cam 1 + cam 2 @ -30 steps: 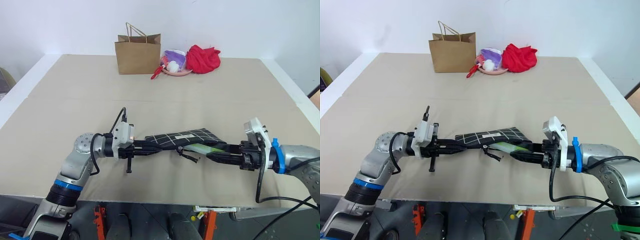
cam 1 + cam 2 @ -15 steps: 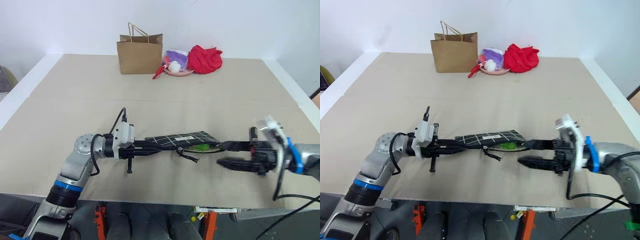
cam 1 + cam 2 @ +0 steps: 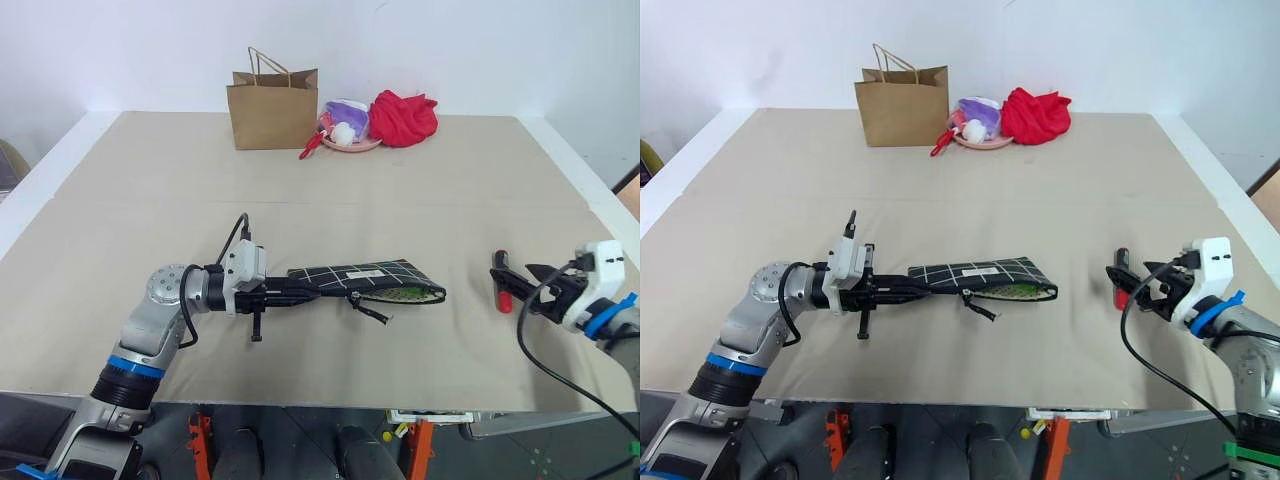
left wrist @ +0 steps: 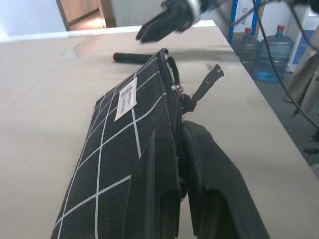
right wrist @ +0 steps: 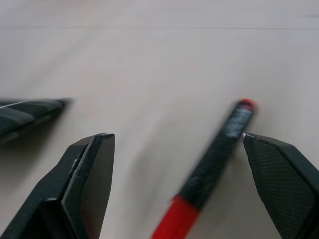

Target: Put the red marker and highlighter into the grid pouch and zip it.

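Observation:
The grid pouch (image 3: 365, 280) lies flat at the middle of the table, its mouth gaping toward the right. My left gripper (image 3: 297, 290) is shut on the pouch's left end, along the zipper edge (image 4: 175, 144). The lime-green highlighter (image 3: 407, 294) shows inside the open mouth. The pull cord (image 3: 375, 312) hangs loose in front. Well to the right, the red marker (image 3: 502, 284) lies on the table. My right gripper (image 3: 528, 289) is open just beside it, and the marker (image 5: 214, 164) lies between the spread fingers (image 5: 84, 184), untouched.
At the back of the table stand a brown paper bag (image 3: 272, 108), a pink plate (image 3: 352, 144) with small items, and a red cloth bundle (image 3: 405, 116). The table's right edge (image 3: 600, 215) runs close behind my right gripper.
My right gripper opened, left the highlighter in the pouch mouth, and swung away to the right beside the red marker. The left gripper and the pouch stayed put.

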Tool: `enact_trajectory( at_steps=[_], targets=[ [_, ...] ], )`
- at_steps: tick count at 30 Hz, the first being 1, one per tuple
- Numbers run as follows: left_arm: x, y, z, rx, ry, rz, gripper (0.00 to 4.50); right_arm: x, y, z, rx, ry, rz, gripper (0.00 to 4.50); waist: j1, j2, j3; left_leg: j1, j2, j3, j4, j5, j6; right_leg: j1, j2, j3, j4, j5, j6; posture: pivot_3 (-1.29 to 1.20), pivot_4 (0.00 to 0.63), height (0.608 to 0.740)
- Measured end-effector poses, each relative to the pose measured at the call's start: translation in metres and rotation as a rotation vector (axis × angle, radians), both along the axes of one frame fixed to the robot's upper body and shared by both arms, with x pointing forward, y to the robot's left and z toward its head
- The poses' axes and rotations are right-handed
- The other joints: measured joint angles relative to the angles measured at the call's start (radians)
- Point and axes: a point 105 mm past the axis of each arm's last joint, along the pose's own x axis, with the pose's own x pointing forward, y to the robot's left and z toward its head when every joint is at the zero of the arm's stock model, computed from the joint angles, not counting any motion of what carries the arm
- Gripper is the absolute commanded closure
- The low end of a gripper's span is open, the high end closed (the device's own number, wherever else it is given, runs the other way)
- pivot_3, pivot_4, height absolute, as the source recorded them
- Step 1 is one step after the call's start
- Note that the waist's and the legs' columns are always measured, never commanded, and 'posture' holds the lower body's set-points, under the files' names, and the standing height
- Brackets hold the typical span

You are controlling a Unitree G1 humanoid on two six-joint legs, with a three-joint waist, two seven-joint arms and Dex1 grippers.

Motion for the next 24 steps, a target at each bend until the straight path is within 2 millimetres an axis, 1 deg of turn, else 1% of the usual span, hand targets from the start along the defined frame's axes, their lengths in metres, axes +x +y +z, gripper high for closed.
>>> enact_trajectory(
  at_steps=[1, 3, 4, 5, 9, 11, 12, 14, 15, 16, 17, 18, 19, 20, 21, 24],
  targets=[
    [0.000, 0.000, 0.000, 0.000, 0.000, 0.000, 4.50, 0.001, 0.001, -0.002, -0.016, -0.011, -0.044, 0.11, 0.001, 0.000, 0.000, 0.000, 0.000, 0.000, -0.001, 0.000, 0.000, 0.000, 0.000, 0.000, 0.000, 0.000, 0.000, 0.00, 0.150, 0.740],
    [0.000, 0.000, 0.000, 0.000, -0.001, 0.001, 4.50, -0.001, 0.009, -0.014, 0.004, -0.030, -0.133, 0.11, 0.003, 0.000, 0.000, 0.000, 0.000, -0.001, -0.002, 0.000, 0.000, 0.000, 0.000, 0.000, 0.000, -0.001, 0.000, 0.00, 0.150, 0.740],
    [0.000, 0.000, 0.000, -0.002, -0.001, 0.000, 4.50, -0.004, 0.016, -0.028, 0.030, -0.010, -0.170, 0.11, 0.003, 0.000, 0.000, -0.001, 0.000, -0.001, -0.002, 0.000, 0.000, 0.000, 0.000, 0.000, 0.000, -0.001, 0.000, 0.00, 0.150, 0.740],
    [0.000, -0.001, 0.000, -0.002, -0.002, 0.000, 4.50, -0.006, 0.018, -0.035, 0.033, 0.006, -0.183, 0.11, 0.003, 0.001, -0.001, -0.001, 0.000, -0.001, -0.003, 0.000, 0.000, 0.000, 0.000, 0.000, 0.000, -0.002, 0.000, 0.00, 0.150, 0.740],
    [0.001, 0.000, 0.001, -0.004, -0.002, 0.006, 4.50, -0.012, 0.023, -0.043, -0.030, 0.000, -0.271, 0.11, 0.003, 0.000, -0.001, 0.000, -0.001, -0.001, -0.002, 0.000, 0.000, 0.000, -0.001, 0.000, 0.000, -0.002, 0.000, 0.00, 0.150, 0.740],
    [0.001, -0.001, 0.001, -0.004, -0.002, 0.007, 4.50, -0.012, 0.023, -0.045, -0.038, -0.003, -0.317, 0.11, 0.004, 0.000, -0.002, 0.001, -0.001, -0.001, -0.002, 0.000, 0.000, 0.001, -0.001, 0.000, 0.000, -0.003, -0.004, 0.00, 0.150, 0.740],
    [0.001, -0.001, 0.001, -0.004, -0.002, 0.007, 4.50, -0.012, 0.022, -0.045, -0.040, -0.003, -0.324, 0.48, 0.004, -0.001, -0.002, 0.001, -0.001, -0.001, -0.002, 0.000, 0.000, 0.002, -0.001, 0.000, 0.000, -0.003, -0.004, 0.00, 0.150, 0.740],
    [0.001, -0.001, 0.001, -0.004, -0.002, 0.007, 4.50, -0.012, 0.021, -0.047, -0.051, -0.007, -0.357, 0.80, 0.007, -0.001, -0.002, 0.001, -0.001, -0.001, -0.001, 0.000, 0.000, 0.003, -0.001, 0.000, 0.000, -0.003, -0.004, 0.00, 0.150, 0.740],
    [0.001, -0.001, 0.001, -0.005, -0.002, 0.007, 4.50, -0.011, 0.024, -0.049, -0.056, -0.007, -0.355, 1.50, 0.007, -0.001, -0.002, 0.001, -0.001, -0.001, 0.000, 0.000, -0.001, 0.004, -0.001, 0.000, -0.001, -0.003, -0.004, 0.00, 0.150, 0.740],
    [0.001, -0.001, 0.001, -0.005, -0.002, 0.007, 4.50, -0.011, 0.024, -0.049, -0.056, -0.007, -0.355, 1.65, 0.008, -0.001, -0.002, 0.001, -0.001, -0.001, 0.000, 0.000, -0.001, 0.004, -0.001, 0.000, -0.001, -0.003, -0.004, 0.00, 0.150, 0.740],
    [0.001, -0.001, 0.001, -0.005, -0.002, 0.007, 4.50, -0.011, 0.025, -0.050, -0.069, -0.004, -0.355, 2.29, 0.009, -0.002, -0.002, 0.001, -0.001, -0.001, 0.001, 0.001, -0.001, 0.004, -0.002, 0.000, -0.001, -0.003, -0.004, 0.00, 0.150, 0.740],
    [0.001, -0.001, 0.001, -0.005, -0.002, 0.007, 4.50, -0.011, 0.026, -0.051, -0.072, -0.002, -0.357, 2.60, 0.010, -0.002, -0.003, 0.001, -0.001, 0.000, 0.001, 0.001, -0.001, 0.005, -0.002, 0.000, -0.001, -0.003, -0.004, 0.00, 0.150, 0.740],
    [0.001, -0.001, 0.001, -0.005, -0.002, 0.007, 4.50, -0.011, 0.025, -0.052, -0.073, -0.001, -0.362, 3.16, 0.011, -0.002, -0.003, 0.001, -0.001, 0.000, 0.001, 0.001, -0.001, 0.005, -0.002, 0.000, -0.001, -0.003, -0.004, 0.00, 0.150, 0.740],
    [0.001, -0.001, 0.001, -0.005, -0.002, 0.007, 4.50, -0.011, 0.025, -0.052, -0.075, -0.002, -0.366, 3.59, 0.012, -0.002, -0.003, 0.001, -0.001, 0.000, 0.001, 0.001, -0.001, 0.005, -0.002, 0.000, -0.001, -0.003, -0.004, 0.00, 0.150, 0.740],
    [0.001, -0.001, 0.001, -0.005, -0.002, 0.007, 4.50, -0.011, 0.024, -0.052, -0.076, -0.001, -0.368, 3.88, 0.014, -0.003, -0.003, 0.001, -0.001, 0.000, 0.001, 0.001, -0.001, 0.006, -0.002, 0.000, -0.001, -0.003, -0.004, 0.00, 0.150, 0.740],
    [0.001, -0.001, 0.001, -0.006, -0.002, 0.007, 4.50, -0.011, 0.024, -0.052, -0.076, -0.001, -0.366, 3.88, 0.014, -0.003, -0.003, 0.001, -0.001, 0.000, 0.001, 0.001, -0.001, 0.006, -0.002, 0.000, -0.002, -0.003, -0.004, 0.00, 0.150, 0.740]
  ],
)
